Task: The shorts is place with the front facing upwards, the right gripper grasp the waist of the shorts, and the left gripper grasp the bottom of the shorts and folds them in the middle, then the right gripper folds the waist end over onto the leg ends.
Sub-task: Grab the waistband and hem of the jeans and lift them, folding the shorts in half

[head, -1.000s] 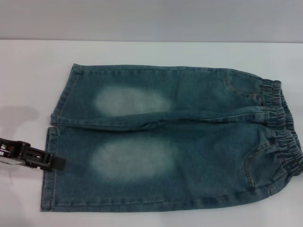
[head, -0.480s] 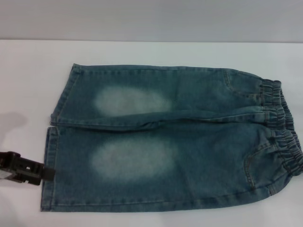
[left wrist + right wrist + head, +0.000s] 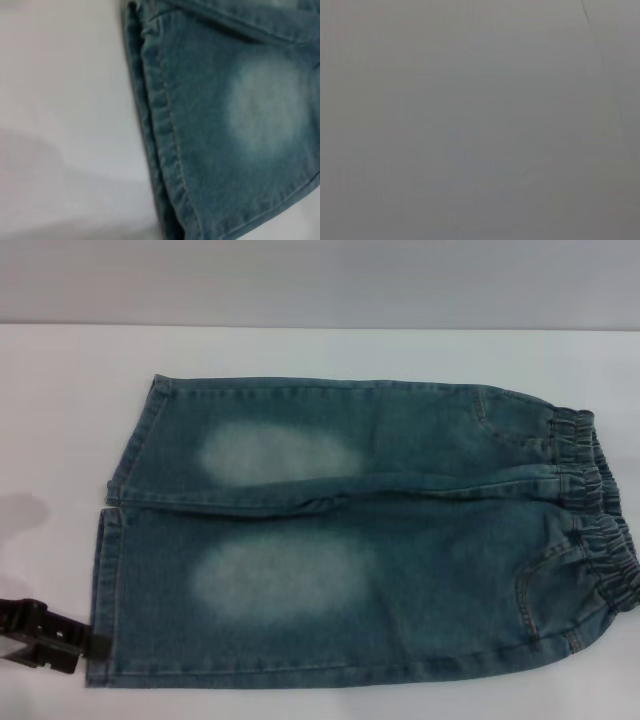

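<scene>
The blue-green denim shorts [image 3: 350, 540] lie flat and face up on the white table, with pale oval patches on both legs. The ruffled waist of the shorts [image 3: 600, 510] is at the right. The bottom of the shorts, the two straight leg ends [image 3: 105, 580], is at the left. My left gripper [image 3: 95, 648] is low at the near left, its black tip at the hem of the nearer leg close to its near corner. The left wrist view shows that stitched hem [image 3: 160, 125] and a faded patch [image 3: 260, 105] close up. The right gripper is out of view.
White table [image 3: 60, 420] surrounds the shorts, with bare surface to the left and behind them. A grey wall [image 3: 320, 280] runs along the far edge. The right wrist view shows only a plain grey surface [image 3: 480, 120].
My left gripper has slid along the nearer leg's hem toward the table's near edge and drawn slightly left. The shorts have not moved.
</scene>
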Robot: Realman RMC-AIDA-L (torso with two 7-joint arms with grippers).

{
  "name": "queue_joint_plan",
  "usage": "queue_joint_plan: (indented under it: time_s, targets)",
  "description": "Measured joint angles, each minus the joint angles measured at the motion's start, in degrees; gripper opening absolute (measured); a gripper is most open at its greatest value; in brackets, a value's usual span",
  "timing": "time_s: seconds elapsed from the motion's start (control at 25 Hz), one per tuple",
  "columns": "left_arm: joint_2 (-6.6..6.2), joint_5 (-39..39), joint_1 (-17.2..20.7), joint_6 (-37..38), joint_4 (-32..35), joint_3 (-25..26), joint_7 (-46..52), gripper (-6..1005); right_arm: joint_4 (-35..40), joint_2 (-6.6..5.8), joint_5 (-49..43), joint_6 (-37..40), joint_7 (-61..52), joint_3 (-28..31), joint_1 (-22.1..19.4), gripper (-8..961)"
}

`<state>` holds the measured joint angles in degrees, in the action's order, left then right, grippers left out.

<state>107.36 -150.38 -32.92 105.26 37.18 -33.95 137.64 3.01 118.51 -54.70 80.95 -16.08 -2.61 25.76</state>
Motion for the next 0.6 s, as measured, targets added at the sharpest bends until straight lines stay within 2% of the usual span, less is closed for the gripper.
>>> queue_joint_plan:
  time_s: [0.6]
  targets:
    - [1.14, 0.0, 0.5, -1.5, -0.2, -2.8, 0.4, 641, -0.8, -0.04, -0.2, -0.2, -0.5, -1.0, -0.6, 591]
